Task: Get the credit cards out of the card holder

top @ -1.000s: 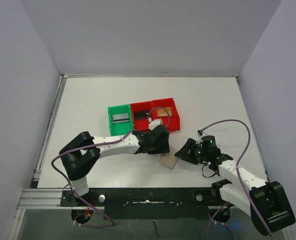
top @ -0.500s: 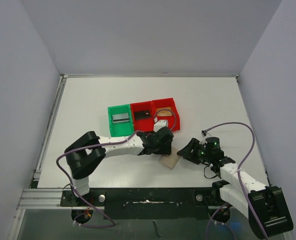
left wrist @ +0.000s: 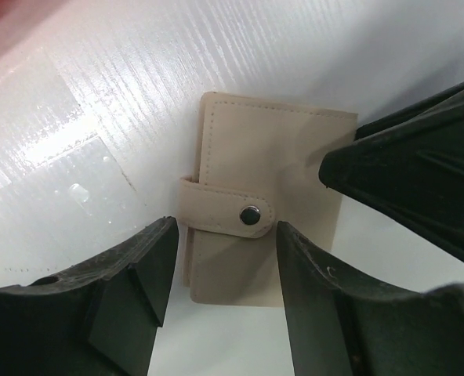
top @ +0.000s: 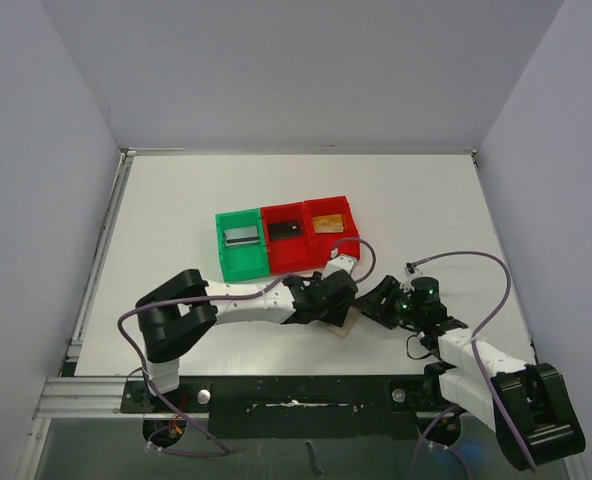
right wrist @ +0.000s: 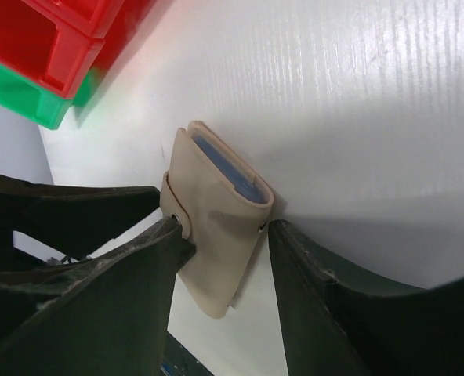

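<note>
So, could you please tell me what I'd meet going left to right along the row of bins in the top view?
green bin holding a silver card → middle red bin holding a black card → right red bin holding a gold card

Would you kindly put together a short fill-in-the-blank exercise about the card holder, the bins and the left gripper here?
The card in the green bin is ___ in colour.
The card holder is ___, its snap tab fastened.
The left gripper has its jaws ___, one on each side of the snap tab.
Missing words: silver-grey; closed; open.
</note>
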Motion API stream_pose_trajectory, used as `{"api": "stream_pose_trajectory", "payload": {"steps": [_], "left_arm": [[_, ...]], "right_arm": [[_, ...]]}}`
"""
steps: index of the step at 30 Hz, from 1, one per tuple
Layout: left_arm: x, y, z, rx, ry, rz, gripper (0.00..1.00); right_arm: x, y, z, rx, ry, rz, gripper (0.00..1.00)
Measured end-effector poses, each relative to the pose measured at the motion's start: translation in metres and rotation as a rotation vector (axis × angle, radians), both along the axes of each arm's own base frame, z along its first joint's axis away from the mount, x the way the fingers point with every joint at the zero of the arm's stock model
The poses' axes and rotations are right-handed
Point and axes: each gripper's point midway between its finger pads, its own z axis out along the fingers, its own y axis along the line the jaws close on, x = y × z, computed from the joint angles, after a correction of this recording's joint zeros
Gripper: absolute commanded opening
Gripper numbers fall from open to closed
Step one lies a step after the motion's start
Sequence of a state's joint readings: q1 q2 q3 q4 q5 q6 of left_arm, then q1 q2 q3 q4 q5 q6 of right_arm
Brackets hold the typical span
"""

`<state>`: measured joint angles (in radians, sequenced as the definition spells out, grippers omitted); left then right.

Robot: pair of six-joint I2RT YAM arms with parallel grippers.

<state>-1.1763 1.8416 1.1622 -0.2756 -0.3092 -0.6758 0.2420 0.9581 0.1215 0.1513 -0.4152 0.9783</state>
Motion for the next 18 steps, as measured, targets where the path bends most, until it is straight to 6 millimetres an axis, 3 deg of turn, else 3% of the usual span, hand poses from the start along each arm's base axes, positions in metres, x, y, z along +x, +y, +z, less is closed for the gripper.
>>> {"api": "stream_pose_trajectory", "payload": {"steps": [5,7,12,18], "left_arm": [[0.005,-0.001,-0.006,0.043,-0.032,-0.016,0.42],[0.008,-0.002,-0.005,0.06,-0.052,-0.02,0.37],[0.011,-0.002,-0.004,0.09,-0.105,-0.035,0.32],[0.013,0.0,-0.002,0.117,-0.159,-0.025,0.34]], "right_arm": [[0.009,0.007,0.0,0.029,0.001,0.0,0.47],[0.013,0.008,0.0,0.03,-0.003,0.003,0.41],[0.014,0.006,-0.007,0.002,0.019,-0.001,0.13],[0.014,0.005,-0.01,-0.023,0.015,0.015,0.01]]}}
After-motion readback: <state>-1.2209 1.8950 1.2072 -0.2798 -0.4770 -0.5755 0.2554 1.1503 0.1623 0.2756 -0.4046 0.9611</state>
